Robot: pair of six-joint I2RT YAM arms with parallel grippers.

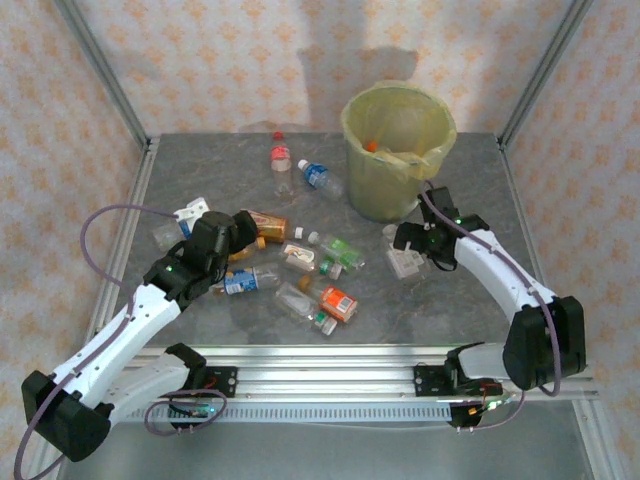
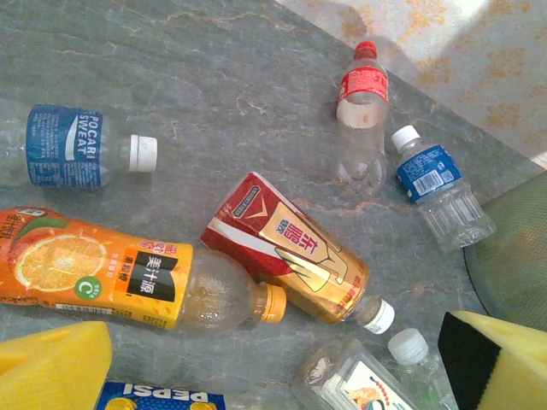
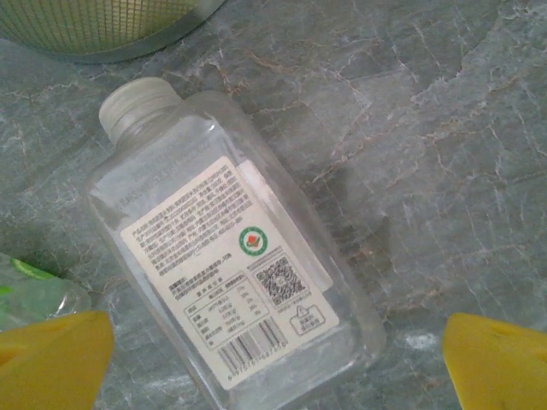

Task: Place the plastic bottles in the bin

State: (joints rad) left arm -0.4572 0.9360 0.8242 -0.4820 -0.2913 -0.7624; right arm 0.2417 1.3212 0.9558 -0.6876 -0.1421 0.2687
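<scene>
The yellow-green bin [image 1: 398,150] stands at the back right, with an orange-capped bottle [image 1: 371,146] inside. Several plastic bottles lie around the table's middle. My left gripper [image 1: 240,232] hovers open over them. Between its yellow fingers [image 2: 51,367] lie an orange-label juice bottle [image 2: 128,273], a red-and-gold bottle [image 2: 291,252] and a clear square bottle [image 2: 359,380]. My right gripper [image 1: 408,250] is open just in front of the bin. Its pads [image 3: 500,363] straddle a clear square bottle with a white label [image 3: 226,273], lying flat.
A blue Pocari bottle [image 2: 77,149] lies at the left; a red-label bottle [image 2: 363,111] and a blue-label bottle [image 2: 436,184] lie farther out toward the bin. The bin's base [image 3: 102,26] is close behind the white-label bottle. A green bottle [image 3: 26,290] lies at its left.
</scene>
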